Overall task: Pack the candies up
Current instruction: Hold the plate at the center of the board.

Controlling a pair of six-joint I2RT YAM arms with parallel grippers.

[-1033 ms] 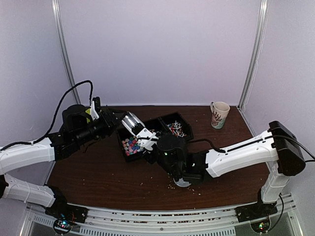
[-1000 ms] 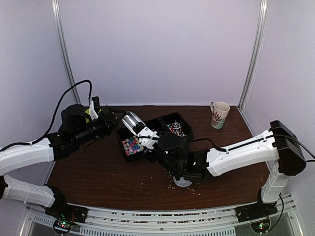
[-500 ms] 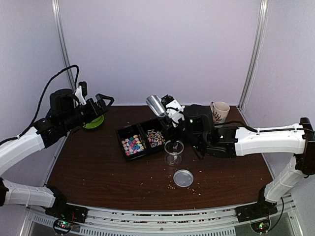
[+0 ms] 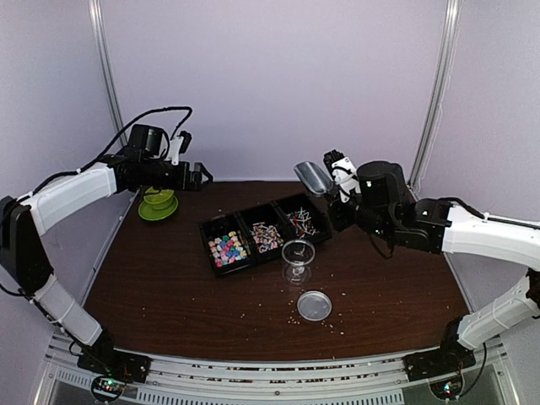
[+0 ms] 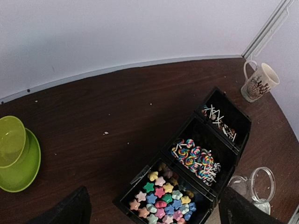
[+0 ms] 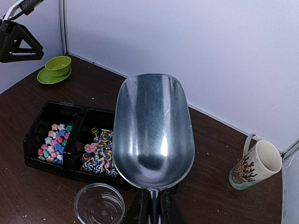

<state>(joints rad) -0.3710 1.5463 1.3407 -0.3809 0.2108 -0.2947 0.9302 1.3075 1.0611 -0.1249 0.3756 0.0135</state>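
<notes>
The candies, multicoloured stars [image 4: 225, 248], fill the left compartment of a black tray [image 4: 205, 226]; they also show in the left wrist view [image 5: 163, 198] and the right wrist view [image 6: 53, 142]. Swirl lollipops [image 4: 267, 237] lie in the middle compartment. A clear empty cup [image 4: 297, 252] stands in front of the tray, its lid [image 4: 314, 305] nearer me. My left gripper [image 4: 196, 175] is open and empty, high over the back left. My right gripper [image 4: 336, 179] is shut on the handle of an empty metal scoop [image 6: 154, 128], held above the tray's right end.
A green bowl on a green plate [image 4: 158, 205] sits at the back left. A patterned mug [image 6: 254, 165] stands at the back right, hidden behind my right arm in the top view. Pale crumbs are scattered on the brown table [image 4: 169, 295]. Walls close in behind and at both sides.
Both arms have drawn back from the tray. My right gripper carried the scoop up and to the back right. My left gripper moved at the back left. The cup now stands uncovered.
</notes>
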